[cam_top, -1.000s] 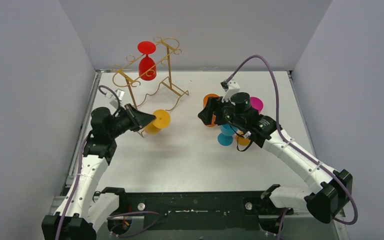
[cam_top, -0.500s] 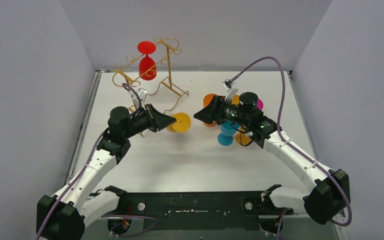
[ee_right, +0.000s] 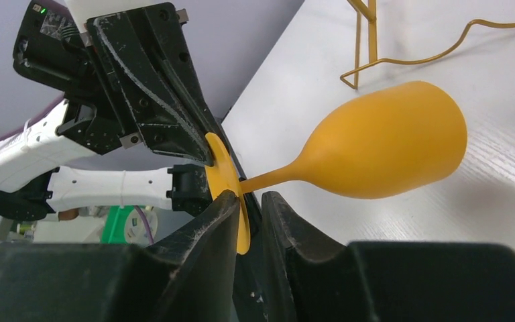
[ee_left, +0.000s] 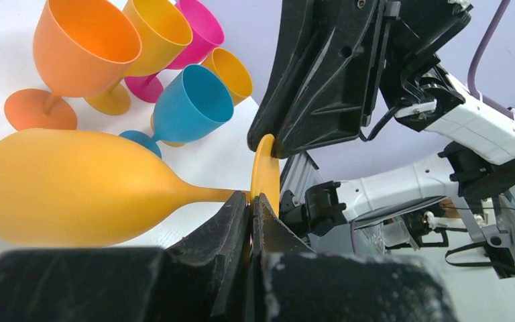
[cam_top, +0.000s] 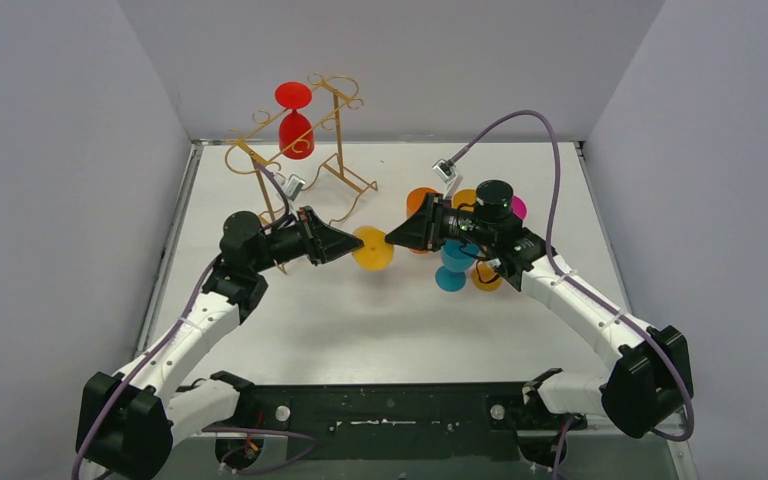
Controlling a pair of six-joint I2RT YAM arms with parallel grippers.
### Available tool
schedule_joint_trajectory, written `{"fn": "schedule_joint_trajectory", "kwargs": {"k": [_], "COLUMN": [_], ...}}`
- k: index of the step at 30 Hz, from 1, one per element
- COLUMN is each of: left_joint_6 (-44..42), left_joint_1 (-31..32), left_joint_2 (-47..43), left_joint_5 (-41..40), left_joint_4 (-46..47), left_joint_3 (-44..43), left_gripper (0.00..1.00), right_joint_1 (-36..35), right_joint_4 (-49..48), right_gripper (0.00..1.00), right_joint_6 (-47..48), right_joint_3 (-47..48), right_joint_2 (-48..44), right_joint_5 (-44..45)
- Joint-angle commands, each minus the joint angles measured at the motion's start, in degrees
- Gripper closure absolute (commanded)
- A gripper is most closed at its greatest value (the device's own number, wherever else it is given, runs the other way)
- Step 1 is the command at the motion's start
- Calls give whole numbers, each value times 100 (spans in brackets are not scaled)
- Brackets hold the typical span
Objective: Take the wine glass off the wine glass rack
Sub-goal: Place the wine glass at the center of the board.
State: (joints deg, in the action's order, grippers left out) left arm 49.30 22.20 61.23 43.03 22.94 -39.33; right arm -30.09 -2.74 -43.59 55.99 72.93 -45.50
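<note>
A yellow wine glass (cam_top: 373, 248) hangs upside down above the table's middle, clear of the gold wine glass rack (cam_top: 290, 165). My left gripper (cam_top: 353, 246) is shut on the rim of its round foot (ee_left: 265, 168); the bowl (ee_left: 74, 188) points away from the jaws. My right gripper (cam_top: 392, 240) meets it from the right. Its jaws stand narrowly apart around the opposite edge of the same foot (ee_right: 224, 168); one finger (ee_right: 221, 208) touches the disc, and a gap shows at the other. A red wine glass (cam_top: 294, 130) hangs upside down on the rack.
Several glasses stand in a cluster under the right arm: orange (ee_left: 84, 43), blue (ee_left: 191, 104), pink (ee_left: 204, 30) and yellow ones. The rack's wavy base rail (ee_right: 442, 50) lies just behind the held glass. Grey walls close in the table on three sides.
My left arm has carried the yellow glass rightward, away from the rack. My right gripper swung left to the glass's foot, and its jaws narrowed around it.
</note>
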Motion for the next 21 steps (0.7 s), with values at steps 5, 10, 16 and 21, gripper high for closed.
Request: {"fn": "schedule_joint_trajectory", "kwargs": {"k": [5, 10, 16, 21], "left_joint_6": [206, 661, 643, 673], "left_joint_1": [39, 39, 39, 39], "left_joint_2": [21, 139, 182, 275], "left_joint_5": [168, 46, -16, 41], "left_joint_4": [891, 1660, 1579, 1563], "left_joint_3": [0, 181, 127, 49], "left_gripper": [100, 100, 100, 100], "right_joint_1": [118, 127, 118, 119], "right_joint_4": [-729, -731, -1101, -1270], "right_gripper": [82, 99, 100, 100], "right_joint_6": [-111, -114, -338, -477], "right_joint_3": [197, 146, -1, -101], "right_joint_2": [185, 125, -8, -41], "right_joint_5": [-976, -1062, -1050, -980]}}
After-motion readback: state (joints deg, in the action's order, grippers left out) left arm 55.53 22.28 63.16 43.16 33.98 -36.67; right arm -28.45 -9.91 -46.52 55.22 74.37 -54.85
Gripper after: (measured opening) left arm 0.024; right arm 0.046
